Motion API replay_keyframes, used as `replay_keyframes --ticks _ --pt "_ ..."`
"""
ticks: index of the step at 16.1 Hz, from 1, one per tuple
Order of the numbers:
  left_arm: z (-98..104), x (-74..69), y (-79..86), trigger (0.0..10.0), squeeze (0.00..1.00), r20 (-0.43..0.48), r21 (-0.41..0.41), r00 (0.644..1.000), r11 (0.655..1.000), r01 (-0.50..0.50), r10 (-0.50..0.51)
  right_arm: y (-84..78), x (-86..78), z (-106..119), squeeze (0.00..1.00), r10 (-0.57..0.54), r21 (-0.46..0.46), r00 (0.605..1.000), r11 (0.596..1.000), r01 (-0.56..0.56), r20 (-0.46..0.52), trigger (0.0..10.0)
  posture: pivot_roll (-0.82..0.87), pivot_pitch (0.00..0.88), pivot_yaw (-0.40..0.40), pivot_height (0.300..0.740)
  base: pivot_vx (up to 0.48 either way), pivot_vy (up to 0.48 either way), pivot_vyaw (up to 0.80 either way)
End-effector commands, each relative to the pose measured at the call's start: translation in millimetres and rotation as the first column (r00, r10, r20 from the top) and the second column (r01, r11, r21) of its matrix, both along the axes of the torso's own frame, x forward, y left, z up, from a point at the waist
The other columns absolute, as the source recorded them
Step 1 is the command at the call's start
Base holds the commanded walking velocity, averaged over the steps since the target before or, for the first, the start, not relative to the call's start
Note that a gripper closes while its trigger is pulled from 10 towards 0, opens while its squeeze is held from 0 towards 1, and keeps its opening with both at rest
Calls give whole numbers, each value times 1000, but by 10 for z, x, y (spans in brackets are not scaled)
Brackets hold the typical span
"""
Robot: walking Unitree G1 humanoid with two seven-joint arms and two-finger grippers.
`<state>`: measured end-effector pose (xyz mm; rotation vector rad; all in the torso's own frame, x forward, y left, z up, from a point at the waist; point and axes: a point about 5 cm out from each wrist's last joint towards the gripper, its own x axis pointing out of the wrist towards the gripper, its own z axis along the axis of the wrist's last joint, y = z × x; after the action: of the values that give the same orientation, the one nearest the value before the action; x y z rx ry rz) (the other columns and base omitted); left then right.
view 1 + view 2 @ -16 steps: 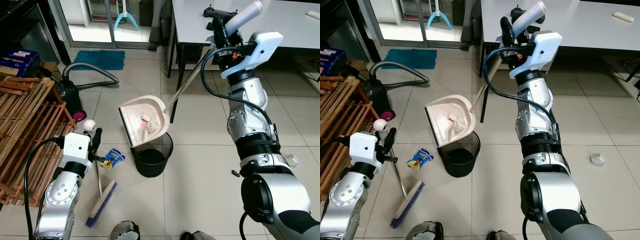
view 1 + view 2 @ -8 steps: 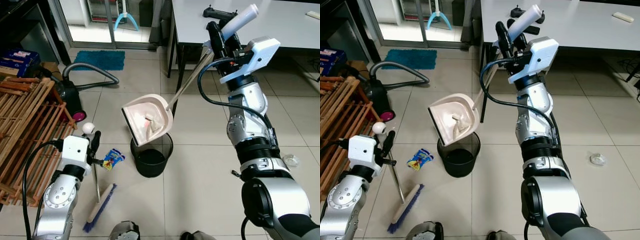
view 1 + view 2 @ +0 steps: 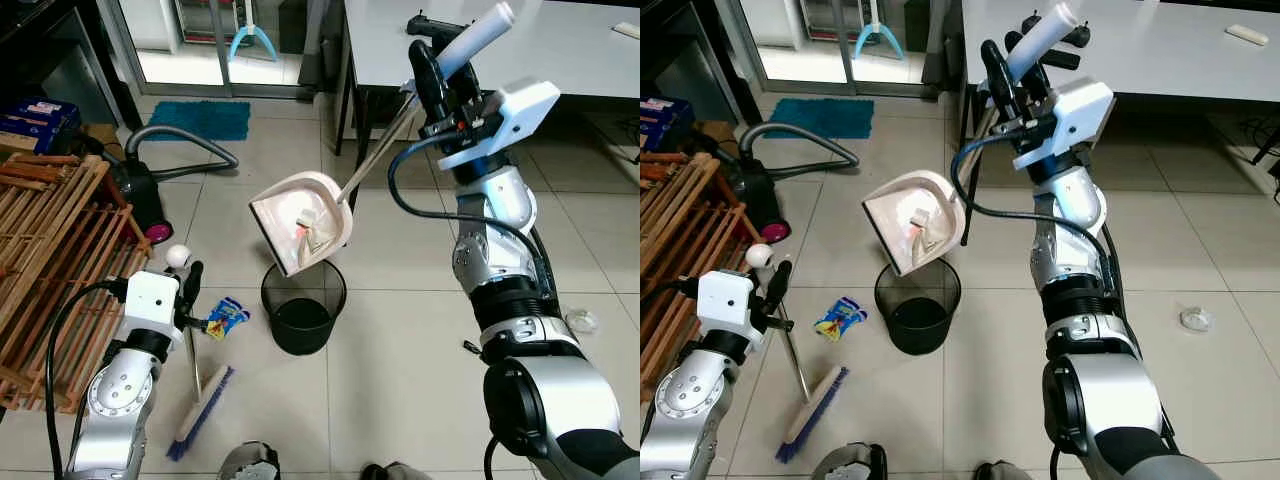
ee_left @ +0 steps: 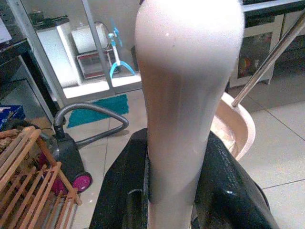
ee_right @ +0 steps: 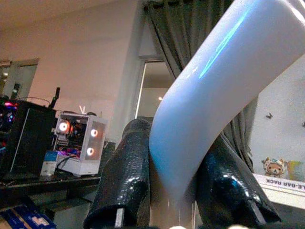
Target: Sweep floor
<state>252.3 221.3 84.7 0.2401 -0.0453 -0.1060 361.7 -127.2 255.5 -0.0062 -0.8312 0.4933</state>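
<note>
While the right end effector stays clamped on the long handle, the light, rigid pink plastic dustpan tilts above the black mesh bin, its loose litter likely sliding out easily.

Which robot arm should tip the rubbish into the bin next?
The right. Its gripper is shut on the dustpan handle, and the pan hangs tilted just above the bin. The left gripper is busy holding the broom on the floor.

Bright, even indoor light; head views sharp, close wrist views soft, handles glaring
</note>
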Motion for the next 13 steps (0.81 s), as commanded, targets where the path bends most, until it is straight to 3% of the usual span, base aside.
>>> replay_keyframes --ticks 1,13 --pt "8 -4 -20 10000 0 7 16 1000 1000 18 -18 -5 -54 56 0 1 -34 997 999 2 76 10000 99 62 1 740 0 0 0" --pt "-4 -12 -27 10000 0 3 19 1000 1000 25 -25 131 -174 -111 0 60 -231 987 973 -25 149 10000 103 67 2 740 0 0 0"
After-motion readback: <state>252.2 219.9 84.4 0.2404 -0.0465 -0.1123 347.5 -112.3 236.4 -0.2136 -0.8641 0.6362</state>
